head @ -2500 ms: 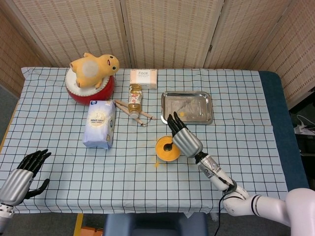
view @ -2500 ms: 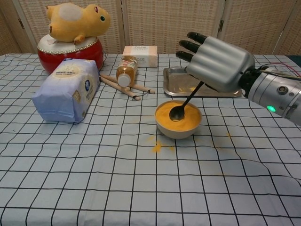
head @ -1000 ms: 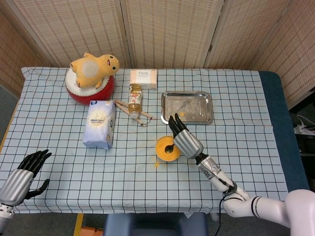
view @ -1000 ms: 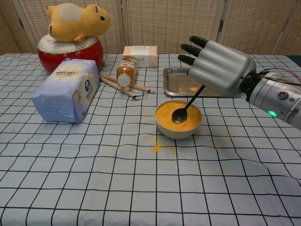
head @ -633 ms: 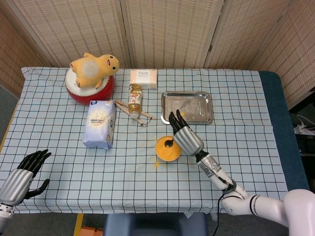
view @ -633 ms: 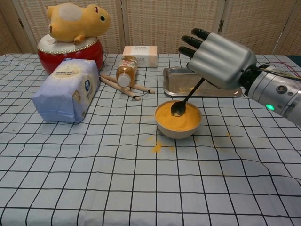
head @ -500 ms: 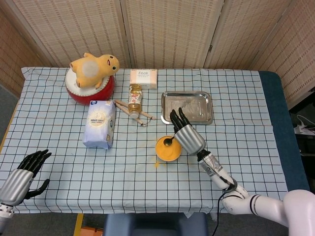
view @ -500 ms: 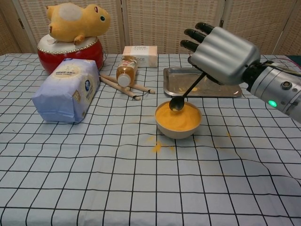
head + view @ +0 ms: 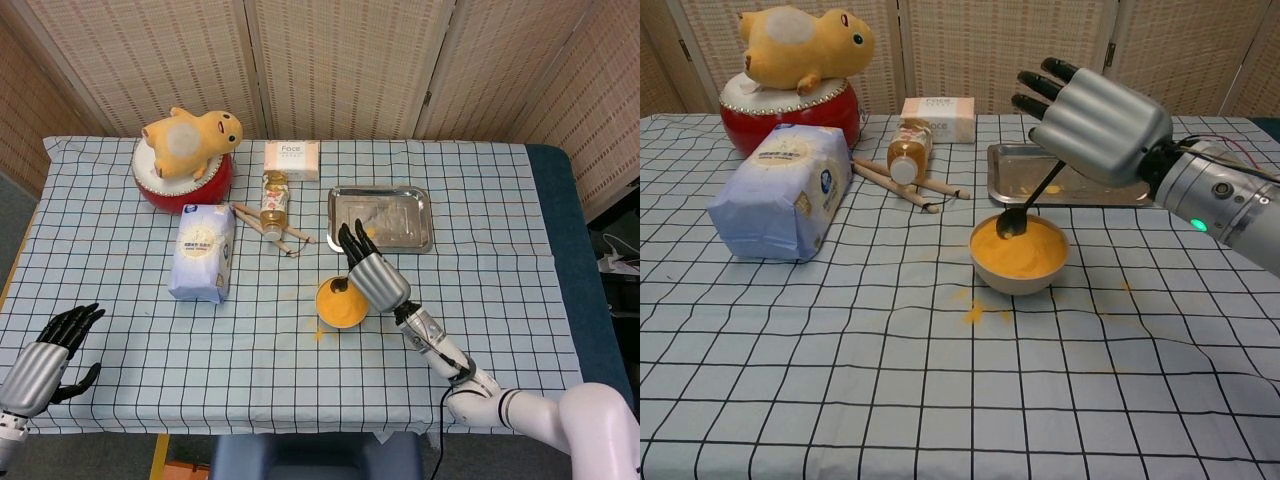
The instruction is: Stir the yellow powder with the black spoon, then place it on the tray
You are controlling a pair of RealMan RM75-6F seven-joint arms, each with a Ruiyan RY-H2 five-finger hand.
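A small bowl [image 9: 1018, 272] [image 9: 328, 318] of yellow powder [image 9: 1020, 248] stands mid-table. My right hand [image 9: 1098, 112] [image 9: 373, 273] hovers above its far right side and holds the black spoon [image 9: 1028, 206] by the handle. The spoon's head [image 9: 1011, 222] sits at the powder's far left edge; it also shows as a dark spot, the spoon [image 9: 339, 285], in the head view. The steel tray [image 9: 1012, 182] [image 9: 410, 235] lies just behind the bowl. My left hand [image 9: 48, 352] hovers open over the table's near left corner.
Spilled powder [image 9: 976, 312] dots the cloth in front of the bowl. A pale purple soft pack, wooden sticks [image 9: 902, 184], a small bottle [image 9: 908, 150], a white box [image 9: 936, 118] and a plush toy on a red drum [image 9: 790, 95] stand at the back left.
The right hand lifted and shifted left toward the back, drawing the spoon's head from the middle of the powder to its far left edge. The left hand stayed still.
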